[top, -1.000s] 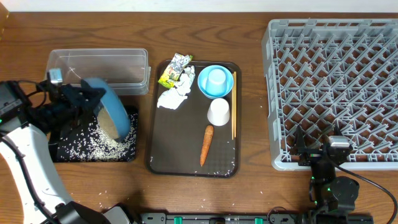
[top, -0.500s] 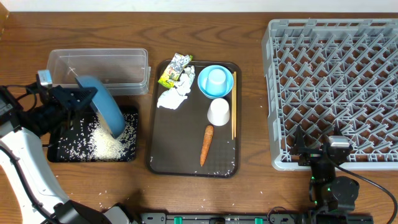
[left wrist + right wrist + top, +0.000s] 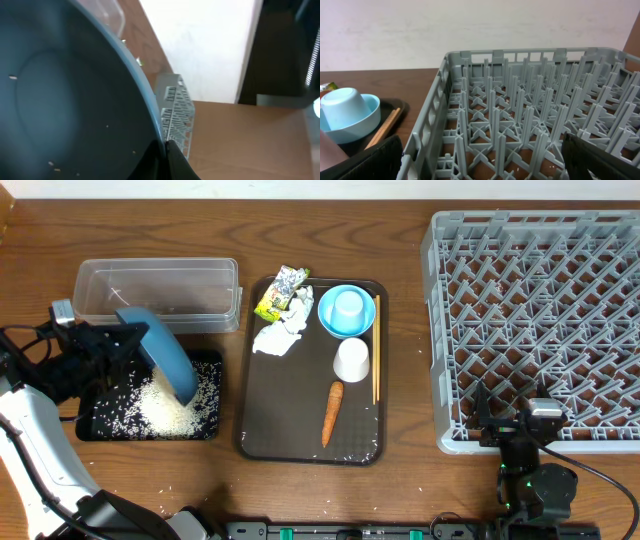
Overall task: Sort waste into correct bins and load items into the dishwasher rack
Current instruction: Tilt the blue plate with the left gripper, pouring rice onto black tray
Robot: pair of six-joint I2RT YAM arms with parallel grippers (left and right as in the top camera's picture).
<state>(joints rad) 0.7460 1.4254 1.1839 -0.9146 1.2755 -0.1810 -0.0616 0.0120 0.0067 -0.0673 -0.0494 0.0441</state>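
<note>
My left gripper point(image 3: 125, 342) point(image 3: 165, 152) is shut on the rim of the large blue plate point(image 3: 163, 360) point(image 3: 65, 95). It holds the plate tilted steeply over the black tray point(image 3: 100, 430). A pile of white rice point(image 3: 165, 408) lies in that tray under the plate's low edge. The clear tub point(image 3: 160, 290) stands just behind. On the brown serving tray point(image 3: 290, 415) lie the snack wrapper point(image 3: 282, 290), tissue point(image 3: 282, 335), carrot point(image 3: 332, 412), chopsticks point(image 3: 376, 360), white cup point(image 3: 351, 360) and a light-blue bowl point(image 3: 328, 320) with a cup point(image 3: 348, 303) upside down in it. My right gripper point(image 3: 520, 425) point(image 3: 482, 160) hangs open over the grey rack point(image 3: 540, 310) point(image 3: 520, 110).
Stray rice grains lie on the wooden table point(image 3: 170, 492) in front of the black tray and on the brown tray's front edge. The rack fills the right side of the table. The left arm's white link point(image 3: 40, 440) reaches along the front left.
The left gripper has drawn back to the left with the plate. Rice that lay against the plate has slid into the black tray. The right arm has not moved.
</note>
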